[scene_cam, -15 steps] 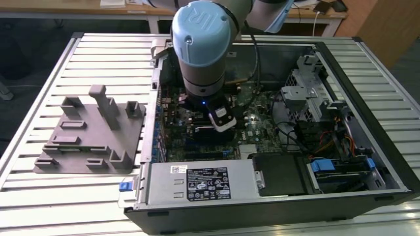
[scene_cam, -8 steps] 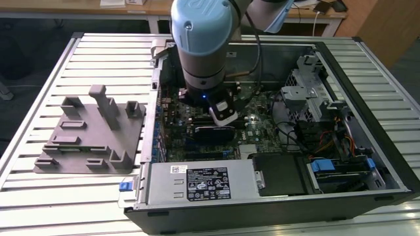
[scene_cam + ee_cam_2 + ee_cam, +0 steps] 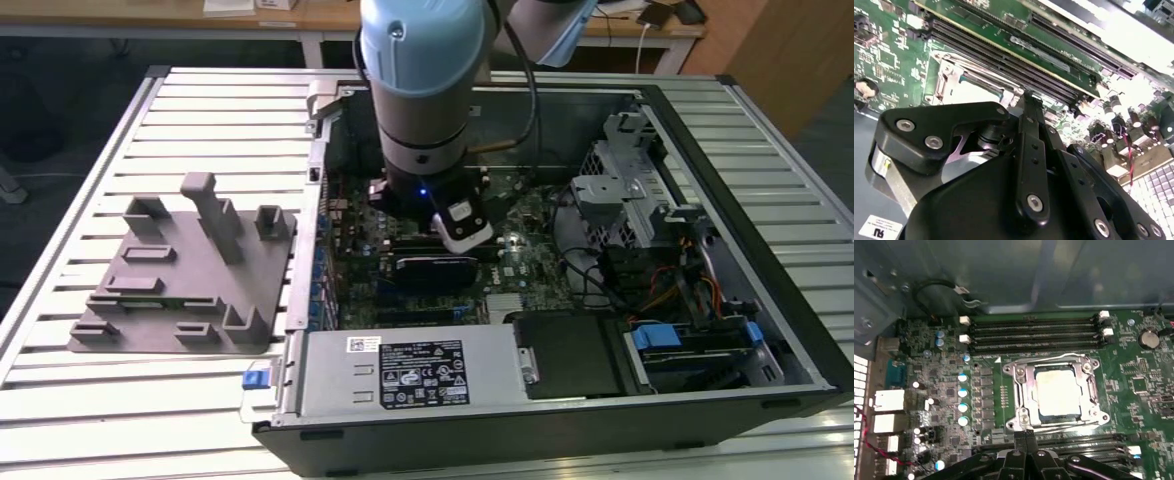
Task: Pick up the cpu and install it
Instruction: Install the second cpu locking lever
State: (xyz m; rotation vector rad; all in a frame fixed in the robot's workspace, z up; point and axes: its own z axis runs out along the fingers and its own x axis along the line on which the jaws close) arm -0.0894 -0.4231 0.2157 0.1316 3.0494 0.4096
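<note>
One arm (image 3: pixel 420 95) reaches down into one open computer case (image 3: pixel 694 330) lying on a slatted metal surface (image 3: pixel 80 400). In the exterior view the gripper (image 3: pixel 461 235) hangs low over the green motherboard (image 3: pixel 534 240), just above a black block at the board's middle. The first wrist view looks straight down on the board: one cpu (image 3: pixel 1057 391), pale silver and square, sits flat inside the metal-framed socket (image 3: pixel 1021 395), seated within the frame and level with it. The gripper (image 3: pixel 1025 436) shows at the near edge of the socket; its two dark fingertips (image 3: pixel 1021 439) stand pressed together side by side with no gap to be seen, so the jaws are drawn narrow and hold nothing. They are beside the socket frame, apart from the chip. Memory slots (image 3: pixel 1034 332): four long black ones counted on the far side of the socket, more on the near side, partly hidden by the gripper. Four blue-topped capacitors (image 3: pixel 962 400) run in a column next to the socket. In the second wrist view the gripper (image 3: pixel 1030 107) linkage covers much of the socket (image 3: pixel 961 82). On the exterior view's left, one grey fixture block (image 3: pixel 187 280) rests on the surface, well apart from the case. One grey power supply (image 3: pixel 400 370) lies in the case's near corner.
</note>
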